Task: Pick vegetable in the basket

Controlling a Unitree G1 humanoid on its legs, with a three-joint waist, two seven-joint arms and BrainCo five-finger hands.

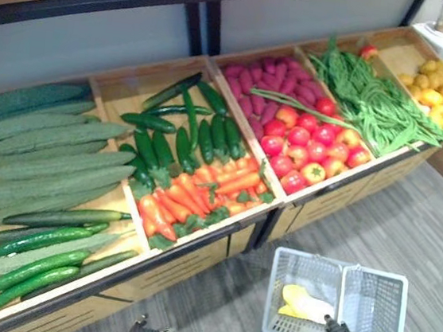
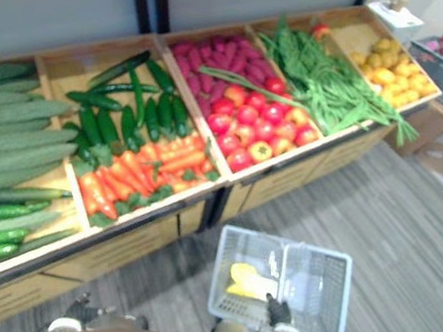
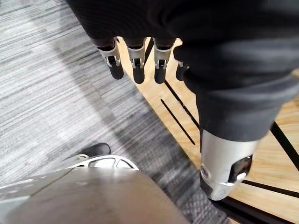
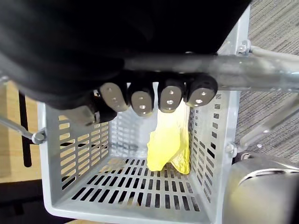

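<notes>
A pale grey slatted basket [image 1: 374, 305] hangs low in front of the wooden produce stand. My right hand [image 4: 159, 97] is shut on the basket's metal handle [image 4: 247, 70], fingers curled over the bar. One yellow vegetable [image 4: 169, 140] lies on the basket's floor, also visible from above as a yellow vegetable [image 1: 302, 302]. My left hand [image 3: 136, 59] hangs beside the stand's wooden front, over the grey carpet, with fingers straight and nothing in them.
The stand's crates hold pale and dark cucumbers [image 1: 46, 162], carrots [image 1: 202, 192], red apples [image 1: 308, 144], purple tubers [image 1: 267, 83], long green beans [image 1: 373, 103] and yellow produce [image 1: 442, 91]. Grey carpet [image 1: 422, 229] lies to the right of the basket.
</notes>
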